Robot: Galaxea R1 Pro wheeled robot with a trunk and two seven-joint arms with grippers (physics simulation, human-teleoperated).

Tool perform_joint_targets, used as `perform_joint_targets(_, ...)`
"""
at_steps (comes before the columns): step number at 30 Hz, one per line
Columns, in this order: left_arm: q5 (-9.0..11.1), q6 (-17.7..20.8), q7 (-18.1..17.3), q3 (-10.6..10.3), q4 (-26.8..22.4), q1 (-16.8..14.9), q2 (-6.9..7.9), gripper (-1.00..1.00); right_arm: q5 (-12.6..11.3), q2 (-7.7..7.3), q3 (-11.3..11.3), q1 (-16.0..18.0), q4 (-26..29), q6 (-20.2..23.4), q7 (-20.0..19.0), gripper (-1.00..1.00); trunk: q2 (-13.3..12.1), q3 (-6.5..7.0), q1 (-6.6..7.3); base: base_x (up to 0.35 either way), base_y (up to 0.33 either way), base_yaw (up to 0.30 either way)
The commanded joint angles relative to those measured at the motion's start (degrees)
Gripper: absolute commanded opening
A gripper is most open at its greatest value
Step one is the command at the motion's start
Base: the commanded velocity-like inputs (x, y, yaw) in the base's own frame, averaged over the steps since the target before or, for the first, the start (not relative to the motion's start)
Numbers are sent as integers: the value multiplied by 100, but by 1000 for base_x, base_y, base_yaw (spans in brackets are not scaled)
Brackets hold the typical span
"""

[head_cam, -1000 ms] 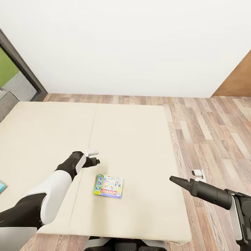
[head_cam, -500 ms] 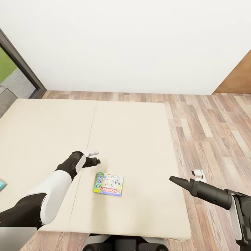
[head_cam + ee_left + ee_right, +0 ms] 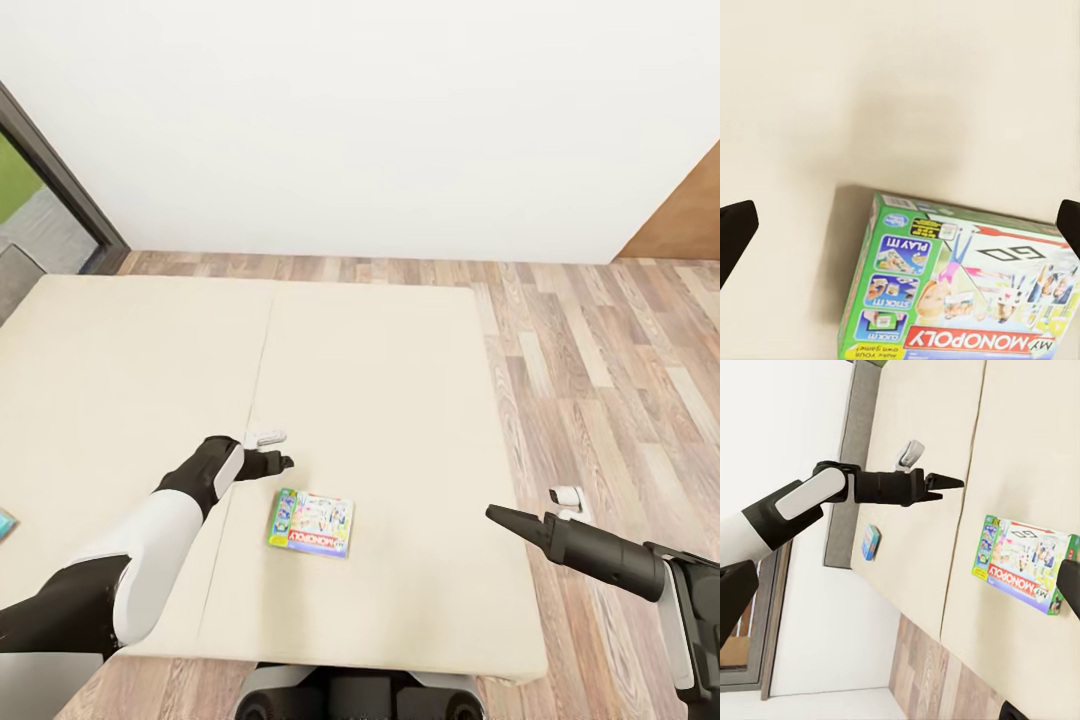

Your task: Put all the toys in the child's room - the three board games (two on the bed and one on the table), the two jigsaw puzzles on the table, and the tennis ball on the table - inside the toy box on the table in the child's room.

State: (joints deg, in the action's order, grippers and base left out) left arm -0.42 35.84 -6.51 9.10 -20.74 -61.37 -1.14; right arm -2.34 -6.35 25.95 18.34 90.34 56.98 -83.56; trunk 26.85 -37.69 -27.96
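Note:
The green-edged pastel board game (image 3: 312, 523), lettered "MONOPOLY", lies flat on the beige bed (image 3: 400, 400) near its front edge. My left gripper (image 3: 279, 462) hovers just above and behind that box, open and empty. In the left wrist view the box (image 3: 960, 289) lies below the gripper (image 3: 900, 225), whose dark fingertips (image 3: 735, 232) stand wide apart. The smaller blue board game (image 3: 5, 524) lies at the bed's far left edge, also seen as a blue box (image 3: 870, 542) in the right wrist view. My right gripper (image 3: 497, 515) hangs open over the bed's right edge, apart from the pastel box (image 3: 1024, 562).
Wood-plank floor (image 3: 600, 380) runs along the bed's right side and behind it, up to a white wall (image 3: 380, 120). A dark-framed window (image 3: 40, 190) stands at the far left. A brown panel (image 3: 690, 225) shows at the right.
The whole view has shifted a little, so the camera moved and the bed shows slightly higher in the picture. Both arms keep their pose; the pastel box now shows a bit nearer my left gripper.

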Motion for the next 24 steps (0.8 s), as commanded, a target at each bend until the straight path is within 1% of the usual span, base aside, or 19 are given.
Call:
perform_joint_targets(1,-7,26,-20,31,-9,1,-1,100,-12,0,1,3,1,59,-11,100,8,-16,-2,0,0,0)
perform_joint_targets(17,-11,-6,-42,20,-3,22,17,100,-12,1,-2,3,1,59,-19,100,8,-167,-2,0,0,0)
perform_joint_targets(24,-11,-24,-49,-59,66,40,17,100,-12,2,-2,3,0,59,-20,100,8,-233,-2,0,0,0)
